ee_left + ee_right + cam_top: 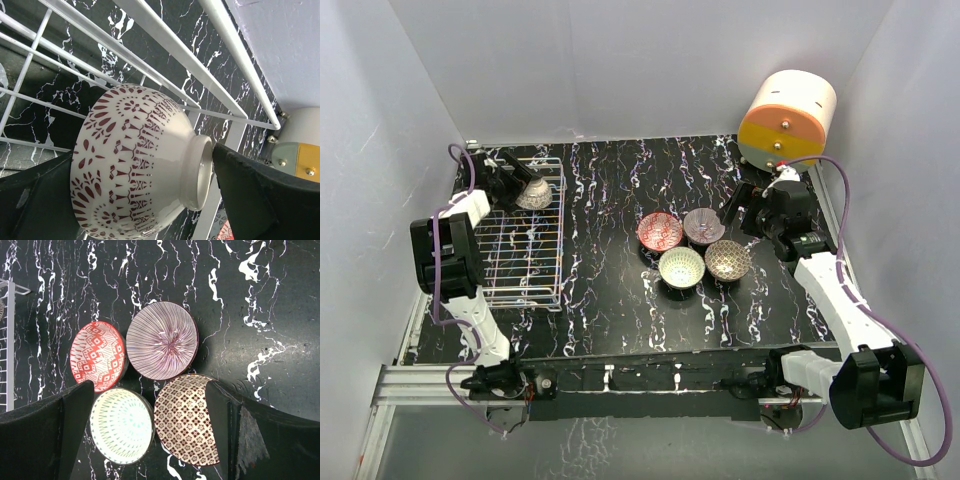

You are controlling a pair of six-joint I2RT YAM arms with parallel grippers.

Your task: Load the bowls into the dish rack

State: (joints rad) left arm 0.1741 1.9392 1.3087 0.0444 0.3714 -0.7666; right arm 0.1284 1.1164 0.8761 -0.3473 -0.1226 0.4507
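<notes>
The white wire dish rack [520, 250] lies at the left. My left gripper [523, 186] is shut on a whitish bowl [536, 195] with a dark red outside pattern, held on its side over the rack's far end. In the left wrist view the bowl [135, 160] sits between the fingers, and one fingertip [250, 190] presses its foot ring, above the rack wires [165, 45]. The red [660, 231], purple-grey [704, 226], pale green [681, 266] and brown lattice [728, 259] bowls sit together on the table. My right gripper [745, 210] is open and empty, just right of them and above them [150, 435].
A large cream, orange and yellow cylinder [787, 118] stands at the back right, close behind my right arm. The table [610, 200] is black marble-patterned with white walls around. The rack's edge shows at the left of the right wrist view [5, 340].
</notes>
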